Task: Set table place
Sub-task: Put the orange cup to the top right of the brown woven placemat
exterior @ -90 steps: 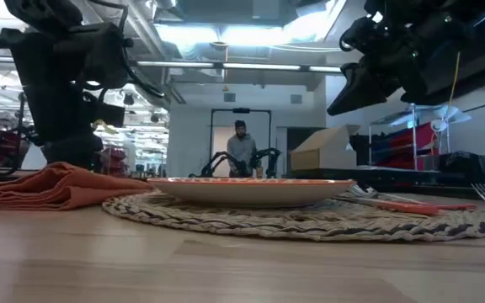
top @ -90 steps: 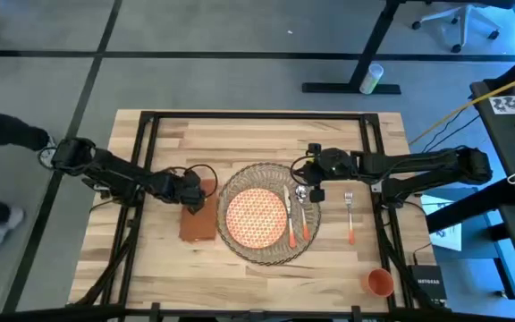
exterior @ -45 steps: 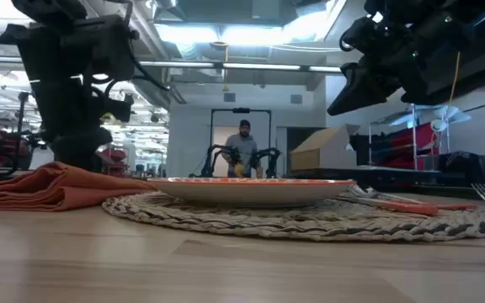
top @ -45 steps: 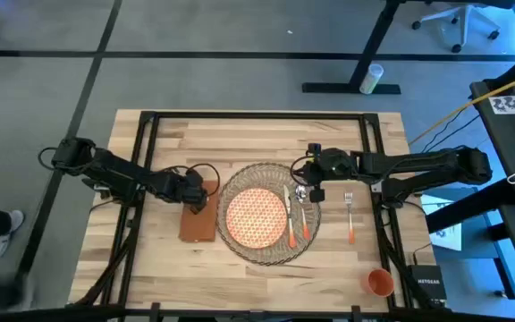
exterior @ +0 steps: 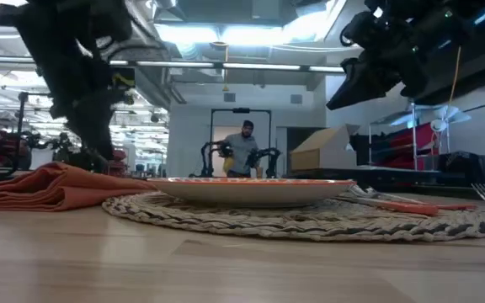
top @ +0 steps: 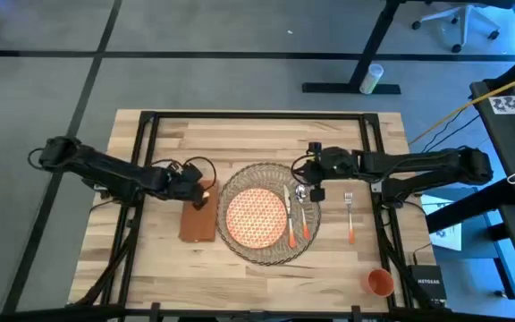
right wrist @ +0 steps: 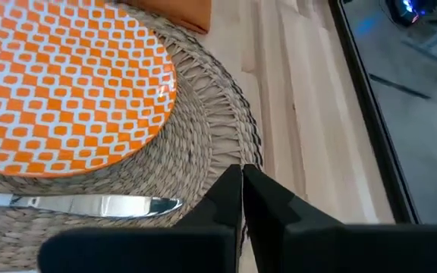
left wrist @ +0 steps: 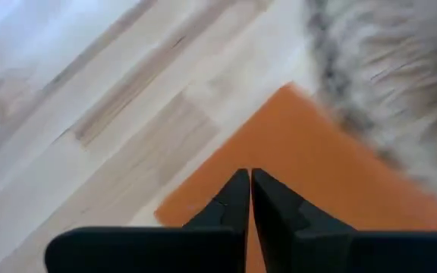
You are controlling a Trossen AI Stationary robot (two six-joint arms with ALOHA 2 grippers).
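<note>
While both arms hang over the middle of the table (top: 257, 134), the place setting lies mostly on its near half. Nearest, by the near right corner, stands the small orange cup (top: 380, 283). Farther in, the round woven placemat (top: 240, 183) sits midway between the side edges, carrying the orange patterned plate (top: 257, 216), with the knife (top: 290, 221) and spoon (top: 304, 215) on the mat's right part. The fork (top: 350, 217) lies on bare wood to the right, apart from the mat. The rust-orange napkin (top: 198, 219) lies just beside the mat's left rim. Over the napkin's far end the left gripper (left wrist: 249, 182) hovers, fingers pinched together on nothing. The right gripper (right wrist: 242, 176) hangs above the mat's far right rim, likewise closed and empty. Beyond the table, a person (exterior: 243, 150) stands in the room.
</note>
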